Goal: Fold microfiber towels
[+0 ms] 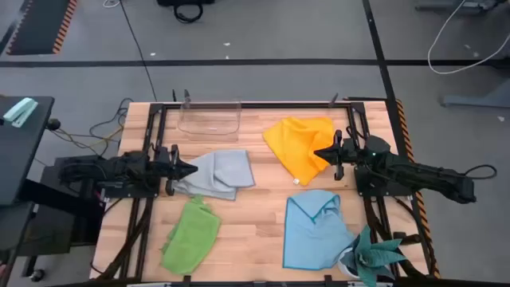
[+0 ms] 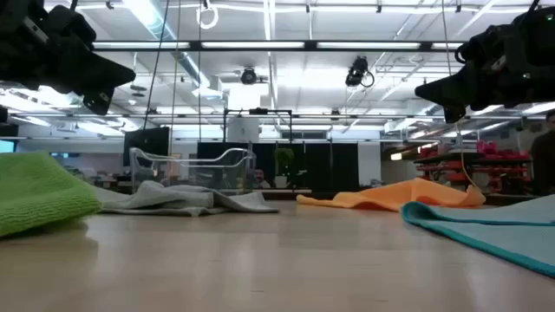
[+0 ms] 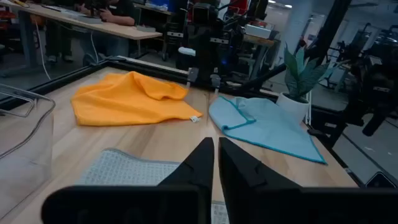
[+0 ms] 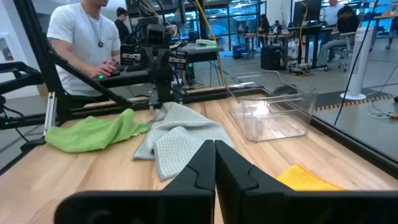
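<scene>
No readable labels anywhere; both grippers, left (image 1: 191,168) and right (image 1: 319,151), hover with fingers closed over the grey towel (image 1: 223,173) and orange towel (image 1: 301,146).

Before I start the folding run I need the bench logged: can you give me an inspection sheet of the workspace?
Surface: wooden table, black frame around it.
Job's things: four towels, all unfolded and apart: grey towel, green towel, orange towel, blue towel.
Clutter: clear box at the far edge; plant at the blue towel's corner.
Grippers: left tool shut, empty, raised by the grey towel; right tool shut, empty, raised by the orange towel.
Cables: cables on the floor left of the table.
Surroundings: person at a bench beyond the table.
</scene>
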Robot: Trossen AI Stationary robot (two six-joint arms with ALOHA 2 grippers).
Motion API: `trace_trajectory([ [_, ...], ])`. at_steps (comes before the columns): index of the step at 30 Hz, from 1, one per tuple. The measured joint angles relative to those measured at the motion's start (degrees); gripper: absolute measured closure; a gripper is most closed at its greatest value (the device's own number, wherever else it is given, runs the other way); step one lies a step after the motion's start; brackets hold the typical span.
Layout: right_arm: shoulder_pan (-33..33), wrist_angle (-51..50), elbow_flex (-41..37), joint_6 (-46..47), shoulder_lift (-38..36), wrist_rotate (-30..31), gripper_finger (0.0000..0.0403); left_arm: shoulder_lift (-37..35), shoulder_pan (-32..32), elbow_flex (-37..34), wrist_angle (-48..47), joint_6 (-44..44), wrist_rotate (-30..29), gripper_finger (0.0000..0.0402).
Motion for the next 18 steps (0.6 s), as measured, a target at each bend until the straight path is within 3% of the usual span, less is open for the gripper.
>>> trace_trajectory([
  [18,-0.01,0.0,0.0,0.0,0.0,0.01,0.0395,0.01,0.0,-0.01,-0.01,0.0,-0.01,0.0367],
])
